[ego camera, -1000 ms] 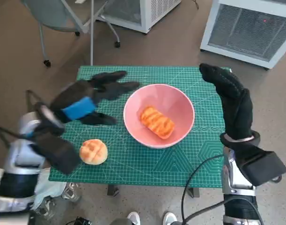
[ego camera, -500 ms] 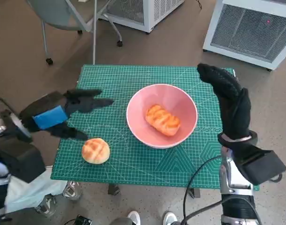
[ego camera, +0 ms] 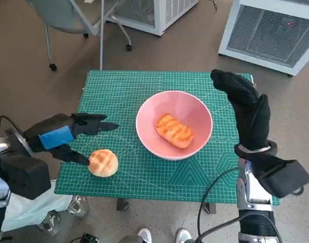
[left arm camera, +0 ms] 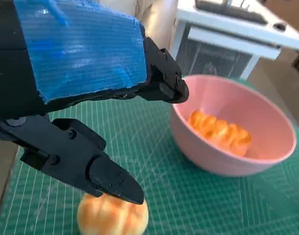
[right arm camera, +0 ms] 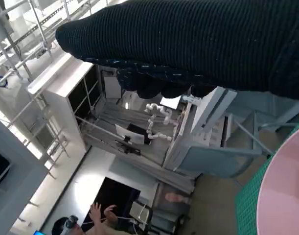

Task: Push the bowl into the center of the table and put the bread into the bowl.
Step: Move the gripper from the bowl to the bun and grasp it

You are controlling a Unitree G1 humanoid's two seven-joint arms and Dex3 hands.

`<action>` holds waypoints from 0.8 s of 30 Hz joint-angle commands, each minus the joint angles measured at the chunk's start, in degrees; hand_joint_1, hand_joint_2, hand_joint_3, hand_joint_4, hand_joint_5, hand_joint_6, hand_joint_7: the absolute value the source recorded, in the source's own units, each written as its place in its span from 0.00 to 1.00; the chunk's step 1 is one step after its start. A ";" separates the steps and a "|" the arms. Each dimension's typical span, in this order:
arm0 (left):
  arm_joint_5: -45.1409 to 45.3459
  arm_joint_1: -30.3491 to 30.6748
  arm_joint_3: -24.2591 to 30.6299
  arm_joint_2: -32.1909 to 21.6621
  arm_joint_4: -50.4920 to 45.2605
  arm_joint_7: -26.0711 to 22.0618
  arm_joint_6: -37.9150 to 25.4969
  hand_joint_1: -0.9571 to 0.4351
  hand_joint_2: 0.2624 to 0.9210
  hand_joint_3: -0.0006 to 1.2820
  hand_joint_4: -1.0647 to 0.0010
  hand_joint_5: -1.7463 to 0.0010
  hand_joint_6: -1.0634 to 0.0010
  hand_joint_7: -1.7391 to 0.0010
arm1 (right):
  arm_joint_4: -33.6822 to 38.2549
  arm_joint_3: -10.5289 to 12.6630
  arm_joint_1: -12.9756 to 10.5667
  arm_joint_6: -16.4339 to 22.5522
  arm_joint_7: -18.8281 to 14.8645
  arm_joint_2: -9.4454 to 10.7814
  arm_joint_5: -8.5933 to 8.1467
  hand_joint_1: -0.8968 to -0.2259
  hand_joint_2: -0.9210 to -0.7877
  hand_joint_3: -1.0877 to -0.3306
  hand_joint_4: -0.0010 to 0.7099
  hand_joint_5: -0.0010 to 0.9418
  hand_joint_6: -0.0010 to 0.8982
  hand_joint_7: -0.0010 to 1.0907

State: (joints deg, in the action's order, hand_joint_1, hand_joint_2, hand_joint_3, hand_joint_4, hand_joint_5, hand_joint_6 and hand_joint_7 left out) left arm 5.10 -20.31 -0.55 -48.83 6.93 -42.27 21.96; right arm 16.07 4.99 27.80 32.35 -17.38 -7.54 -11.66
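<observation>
A pink bowl stands near the middle of the green mat and holds an orange striped bread roll. A second, round bread bun lies on the mat near its front left corner. My left hand hovers open just left of the bun, fingers spread, one fingertip close above it; the left wrist view shows the bun under a black fingertip and the bowl beyond. My right hand stands upright and open beside the bowl's right rim, holding nothing.
The mat covers a small table. A white cabinet stands beyond the right back corner, a chair base with castors beyond the left back. Feet show at the table's front edge. A person is far off in the right wrist view.
My left hand has drawn back from beside the bowl, leftward and toward the front, and now sits low next to the round bun. The right hand, bowl and breads stayed put.
</observation>
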 commanded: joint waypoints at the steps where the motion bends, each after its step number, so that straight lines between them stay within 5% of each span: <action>1: 2.02 1.77 -1.63 0.21 -1.76 -0.40 -1.83 0.49 0.72 0.00 0.69 1.00 0.56 1.00 | 0.78 0.09 -0.55 -1.04 -0.79 0.07 -0.77 0.28 0.00 0.43 0.20 0.00 0.00 0.46; 12: 6.66 3.28 -5.82 1.97 -0.05 0.78 -2.68 0.58 0.72 0.00 0.70 1.00 0.57 1.00 | 0.54 0.31 -0.69 -0.98 -1.20 -0.37 -0.47 0.29 0.00 0.43 0.20 0.00 0.00 0.46; 24: 25.06 2.94 -14.91 4.50 -0.23 4.17 -12.89 0.69 0.74 0.01 0.64 0.99 0.55 0.99 | 0.69 0.54 -0.85 -0.63 -1.25 -0.72 -0.20 0.29 0.00 0.43 0.20 0.00 0.00 0.46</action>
State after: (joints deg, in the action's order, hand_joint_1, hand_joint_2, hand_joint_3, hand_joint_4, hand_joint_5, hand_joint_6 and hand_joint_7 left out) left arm 26.96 -17.27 -13.80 -44.64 6.47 -38.69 11.01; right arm 16.05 5.32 27.83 32.32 -18.15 -7.98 -11.59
